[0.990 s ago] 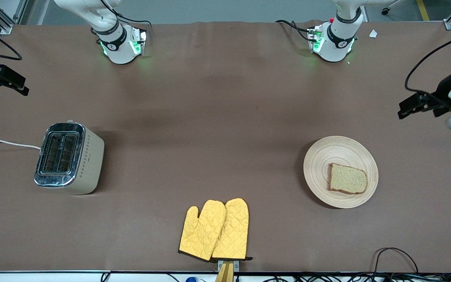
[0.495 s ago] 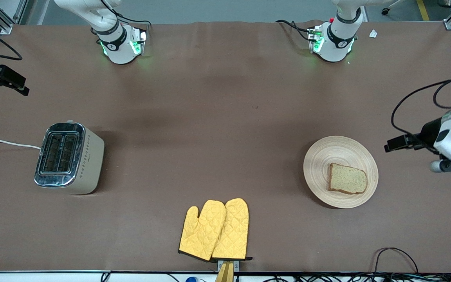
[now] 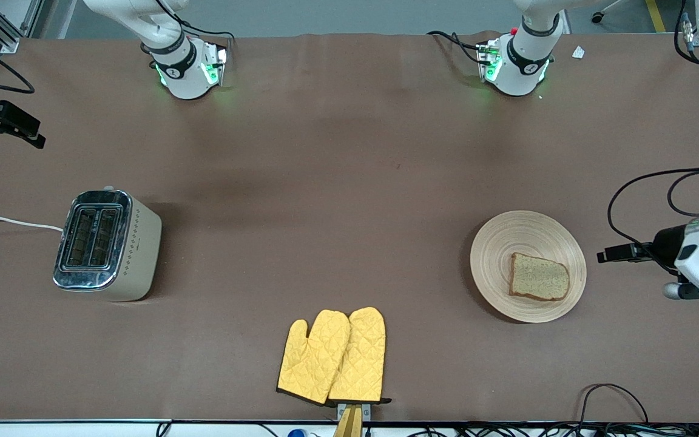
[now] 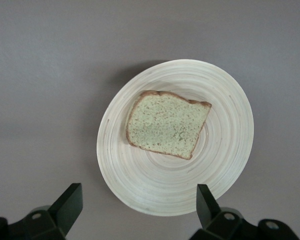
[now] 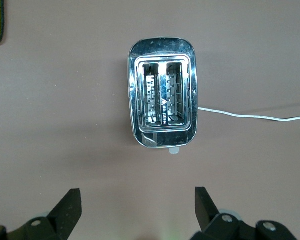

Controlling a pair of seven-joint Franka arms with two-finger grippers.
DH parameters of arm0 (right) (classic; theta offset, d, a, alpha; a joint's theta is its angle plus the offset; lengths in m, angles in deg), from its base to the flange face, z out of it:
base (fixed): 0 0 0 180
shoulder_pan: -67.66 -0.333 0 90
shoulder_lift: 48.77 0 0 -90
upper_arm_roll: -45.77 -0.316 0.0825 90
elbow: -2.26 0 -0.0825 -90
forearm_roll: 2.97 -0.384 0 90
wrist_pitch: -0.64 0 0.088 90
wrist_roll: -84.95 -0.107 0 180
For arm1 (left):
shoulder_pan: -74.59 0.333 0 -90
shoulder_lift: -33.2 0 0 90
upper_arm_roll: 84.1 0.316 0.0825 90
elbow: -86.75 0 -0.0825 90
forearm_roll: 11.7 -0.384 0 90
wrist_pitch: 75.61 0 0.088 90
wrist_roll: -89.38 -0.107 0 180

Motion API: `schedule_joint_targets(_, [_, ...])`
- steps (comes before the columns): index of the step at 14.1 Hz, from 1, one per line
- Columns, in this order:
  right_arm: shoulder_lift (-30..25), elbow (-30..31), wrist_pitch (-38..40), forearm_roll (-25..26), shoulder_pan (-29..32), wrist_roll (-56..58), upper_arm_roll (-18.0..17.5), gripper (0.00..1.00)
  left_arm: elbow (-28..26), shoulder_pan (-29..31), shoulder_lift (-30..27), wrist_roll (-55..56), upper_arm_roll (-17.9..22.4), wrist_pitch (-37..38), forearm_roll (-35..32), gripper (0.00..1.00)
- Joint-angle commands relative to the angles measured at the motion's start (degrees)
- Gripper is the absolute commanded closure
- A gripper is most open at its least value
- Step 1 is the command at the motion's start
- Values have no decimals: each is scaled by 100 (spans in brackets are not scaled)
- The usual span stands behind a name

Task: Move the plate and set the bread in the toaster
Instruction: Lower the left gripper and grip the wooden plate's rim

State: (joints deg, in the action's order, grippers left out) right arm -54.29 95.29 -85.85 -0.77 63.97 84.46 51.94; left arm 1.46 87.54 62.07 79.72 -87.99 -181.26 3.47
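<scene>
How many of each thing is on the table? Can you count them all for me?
Plates: 1, the plate
Bread slices: 1, the bread on the plate
Toasters: 1, the toaster
Yellow oven mitts: 2, the oven mitts
Total: 5 things

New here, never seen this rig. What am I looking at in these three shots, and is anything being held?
Two robot arms are bolted along one table edge. The wide shot comes from a high camera facing them; the other two come from cameras on each arm's wrist, looking down past its pincer.

On the table: a toaster toward the right arm's end, a plate carrying a slice of bread toward the left arm's end, and yellow oven mitts nearest the high camera.

The left pincer hangs open beside the plate. The right pincer hangs open near the toaster. Neither holds anything.
</scene>
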Motion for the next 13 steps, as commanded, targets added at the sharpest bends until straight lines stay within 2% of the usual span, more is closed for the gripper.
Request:
schedule_joint_targets(1, [-29,32,10,-70,26,49,-10,0,170,417,451,-350,-15,18,800,0])
schedule_joint_targets(4, [-37,32,-8,-70,17,49,-10,0,179,735,970,-1097,-15,-78,1619,8])
schedule_joint_targets(8, [-37,32,1,-70,26,49,-10,0,171,1043,1472,-1538,-33,-52,2269,18])
schedule_joint_targets(13, [-37,32,10,-70,26,49,-10,0,162,1289,1823,-1739,-68,194,2526,31])
